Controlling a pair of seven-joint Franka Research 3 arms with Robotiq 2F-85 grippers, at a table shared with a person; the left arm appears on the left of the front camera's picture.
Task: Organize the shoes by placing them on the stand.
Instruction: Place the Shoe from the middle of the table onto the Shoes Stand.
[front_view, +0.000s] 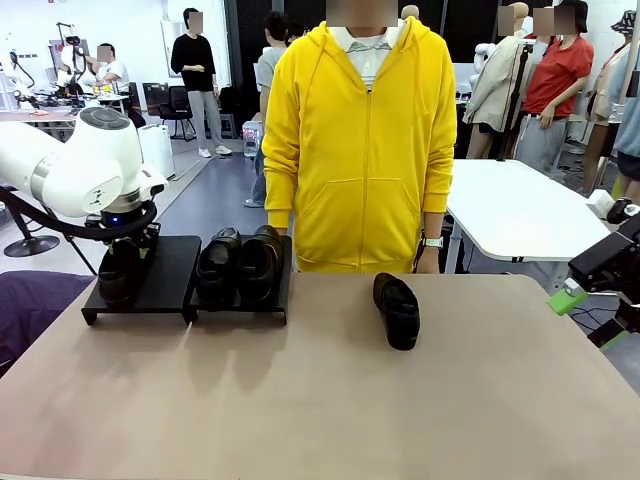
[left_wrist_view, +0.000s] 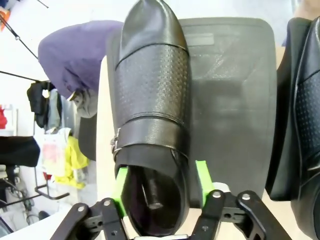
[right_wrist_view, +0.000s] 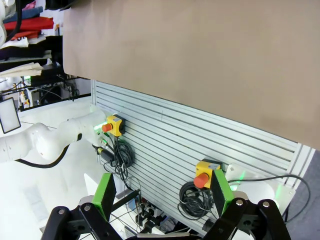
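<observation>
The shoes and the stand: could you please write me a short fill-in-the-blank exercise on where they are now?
1. The number of shoes on the stand is ____.
2. One shoe lies on the ____, off the stand.
3. The left hand straddles a shoe on the stand's ____ section.
4. The person wears a ____ hoodie.

Missing words: three; table; left; yellow

Bright, even overhead light; soft shadows under the shoe (front_view: 397, 310) on the table (front_view: 300, 400); wrist views bend at edges.
</observation>
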